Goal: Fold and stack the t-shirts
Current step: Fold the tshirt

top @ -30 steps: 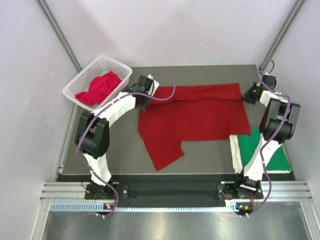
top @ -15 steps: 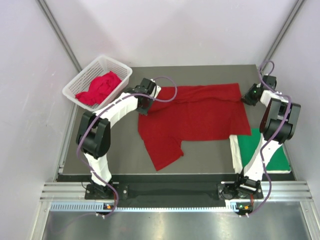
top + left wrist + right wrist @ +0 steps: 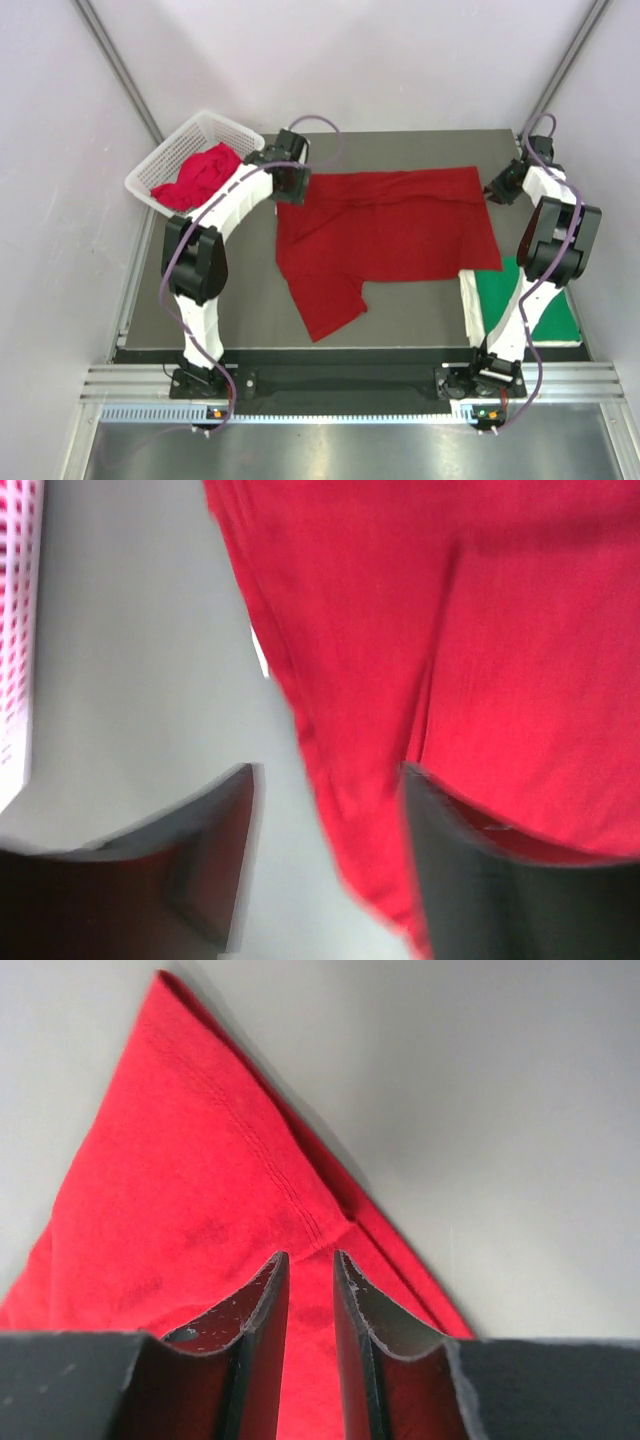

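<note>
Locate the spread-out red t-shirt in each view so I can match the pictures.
Top external: the red t-shirt lies spread across the middle of the table.
Left wrist: it fills the upper right, its edge running down to the bottom.
Right wrist: one pointed corner, rising from the bottom toward upper left.
Shared landmark: the grey table under it.

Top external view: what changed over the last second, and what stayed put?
Both hands let go of the spread red t-shirt at its far corners. The left hand opened wide and drew back toward the far edge. The right hand parted its jaws slightly and edged off the corner. The shirt, basket and green t-shirt stayed put.
</note>
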Controlling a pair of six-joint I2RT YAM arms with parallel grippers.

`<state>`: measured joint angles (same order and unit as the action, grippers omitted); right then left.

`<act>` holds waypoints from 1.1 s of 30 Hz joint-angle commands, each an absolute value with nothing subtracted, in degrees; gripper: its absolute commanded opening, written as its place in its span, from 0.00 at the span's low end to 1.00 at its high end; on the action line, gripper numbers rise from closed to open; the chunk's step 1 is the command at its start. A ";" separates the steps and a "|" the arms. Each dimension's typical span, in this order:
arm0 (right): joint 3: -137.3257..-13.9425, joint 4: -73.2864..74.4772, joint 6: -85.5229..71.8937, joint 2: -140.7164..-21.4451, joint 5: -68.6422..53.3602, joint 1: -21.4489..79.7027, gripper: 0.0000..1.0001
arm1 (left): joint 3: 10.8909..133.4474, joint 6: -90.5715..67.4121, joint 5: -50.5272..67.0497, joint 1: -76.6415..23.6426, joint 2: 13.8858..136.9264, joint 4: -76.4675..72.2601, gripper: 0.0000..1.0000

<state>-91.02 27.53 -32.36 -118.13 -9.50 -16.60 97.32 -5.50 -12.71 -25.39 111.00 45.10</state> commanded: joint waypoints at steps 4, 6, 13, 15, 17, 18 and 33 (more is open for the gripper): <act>-95.27 35.15 -45.41 -118.12 -3.25 -15.38 0.24 | 102.48 -13.79 -3.35 -20.22 116.10 36.49 0.37; -95.45 35.33 -47.80 -119.35 -3.60 -14.86 0.24 | 101.52 -13.89 -0.62 -20.21 116.37 32.28 0.34; -97.29 35.25 -53.78 -123.04 -2.64 -13.36 0.24 | 99.40 -13.80 1.32 -20.21 118.82 28.13 0.31; -97.56 35.33 -54.23 -123.84 -1.76 -13.36 0.25 | 99.49 -13.80 1.06 -20.13 120.05 28.21 0.31; -97.91 35.59 -54.58 -124.62 -1.06 -13.27 0.25 | 99.49 -13.80 0.62 -20.13 121.11 28.48 0.31; -97.82 35.68 -54.67 -124.72 -0.88 -13.36 0.25 | 99.49 -13.71 0.53 -20.13 121.55 28.74 0.31; -100.72 35.24 -46.85 -125.25 6.50 -13.80 0.00 | 101.16 -13.45 -7.64 -20.13 129.64 39.54 0.31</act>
